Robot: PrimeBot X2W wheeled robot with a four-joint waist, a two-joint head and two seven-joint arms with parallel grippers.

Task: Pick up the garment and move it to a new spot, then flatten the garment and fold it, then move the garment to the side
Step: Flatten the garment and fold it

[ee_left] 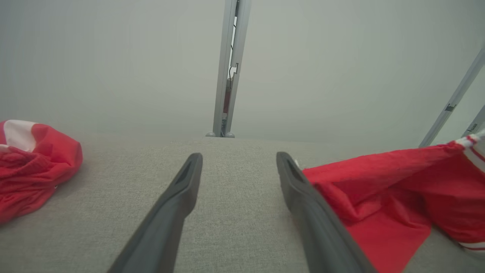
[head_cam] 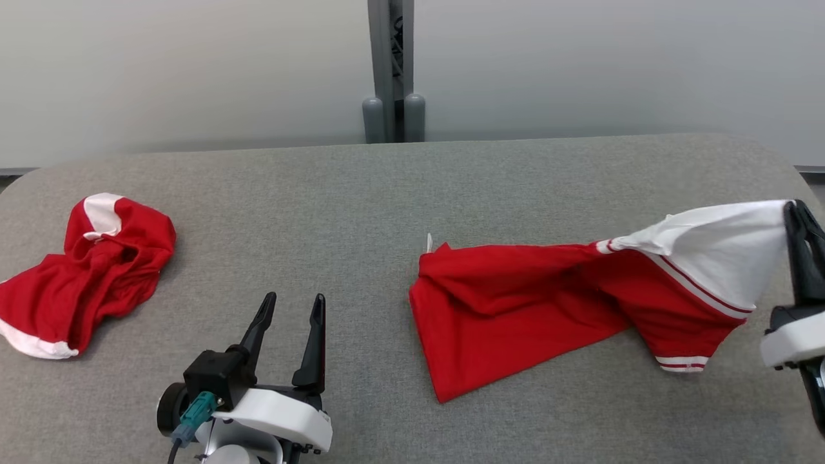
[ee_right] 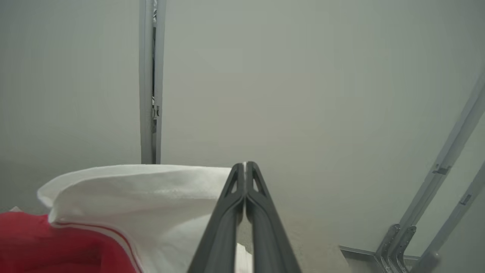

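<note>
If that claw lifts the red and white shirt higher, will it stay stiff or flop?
Probably floppy: the garment sags from the right gripper, shut on its white end, down to the table. Likely light: a fingertip pinch holds that end up. Its creases suggest bunching when dragged.

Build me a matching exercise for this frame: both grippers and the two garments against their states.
1. left gripper
2. right gripper
3. crumpled garment
4. stretched garment

a. jaws shut on cloth
b. one end lifted off the table
c. jaws open, holding nothing
d. heaped at the table's left end

Pairs: 1-c, 2-a, 3-d, 4-b.
</note>
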